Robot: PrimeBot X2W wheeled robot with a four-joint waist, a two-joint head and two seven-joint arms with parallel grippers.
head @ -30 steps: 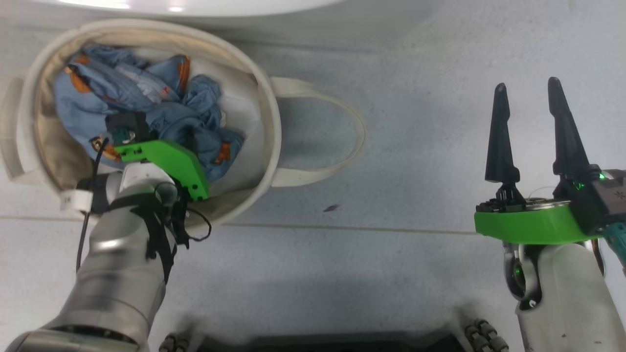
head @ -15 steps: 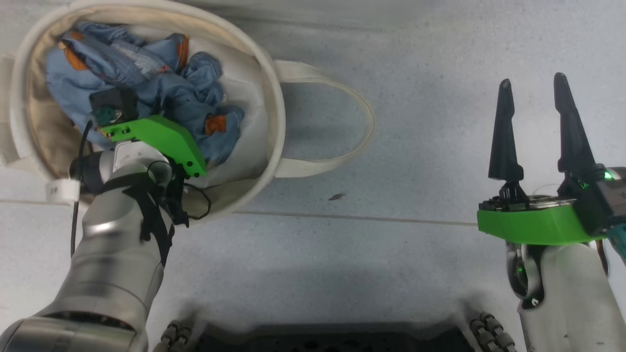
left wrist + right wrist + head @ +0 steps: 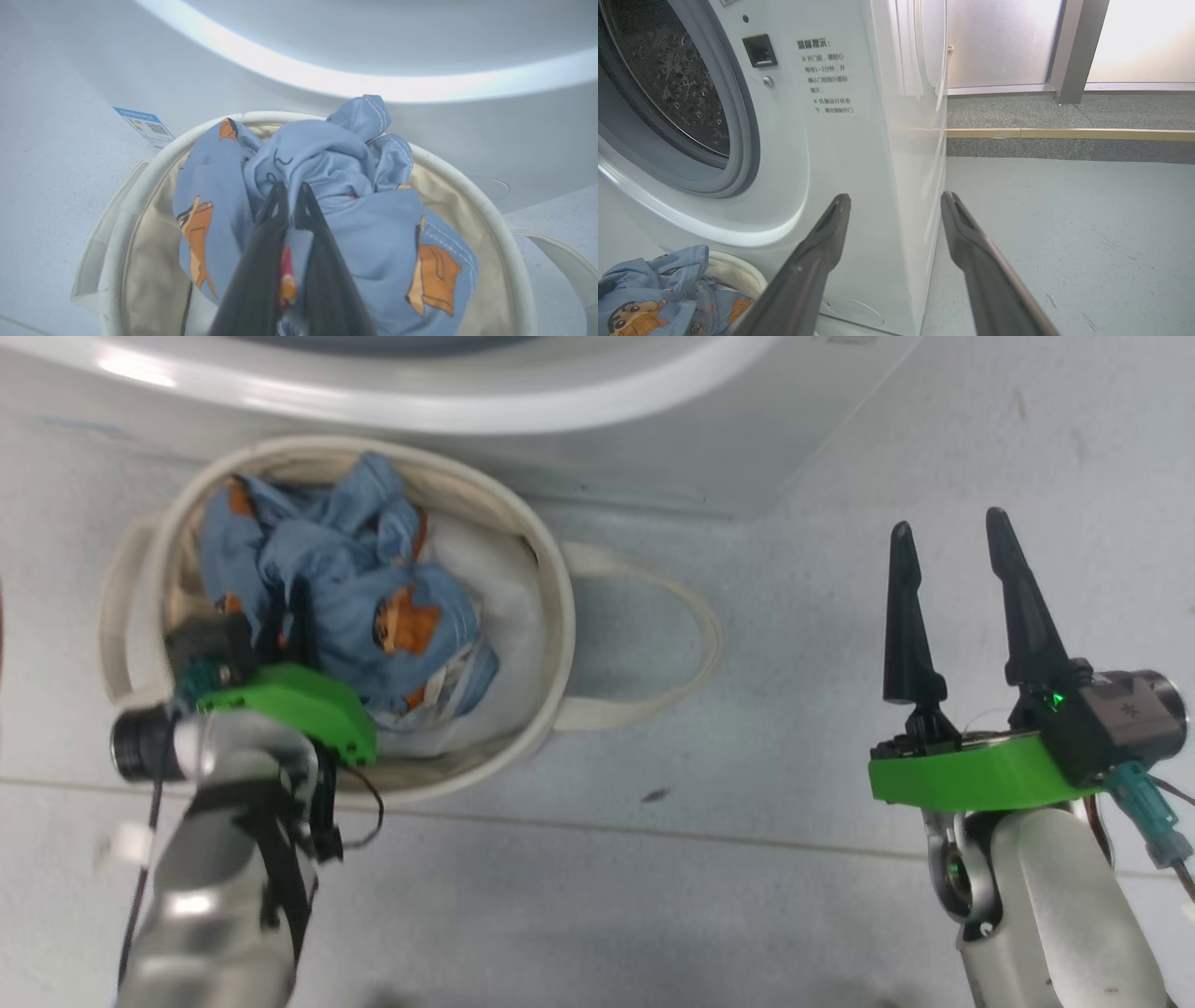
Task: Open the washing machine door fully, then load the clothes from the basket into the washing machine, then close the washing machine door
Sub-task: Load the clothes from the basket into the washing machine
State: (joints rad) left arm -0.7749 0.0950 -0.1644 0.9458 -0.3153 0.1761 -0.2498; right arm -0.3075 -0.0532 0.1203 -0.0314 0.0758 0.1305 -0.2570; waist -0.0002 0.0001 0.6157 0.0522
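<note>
Inside round cream canvas basket, 9 o'clock: left end effector just clenched on soft light-blue printed clothes; lift-out next. Right end effector open.

Head view straight down over the basket, left wrist close above it, right wrist facing the washing machine

right fingers: two long black spikes, tapered to points. At their base, green plate, rounded edge. Beside it grey camera block, tiny green light; teal connector below. Pale forearm behind, faintly speckled. left fingers: same black. Behind them second green plate, silver arm, black cables looped alongside.
</note>
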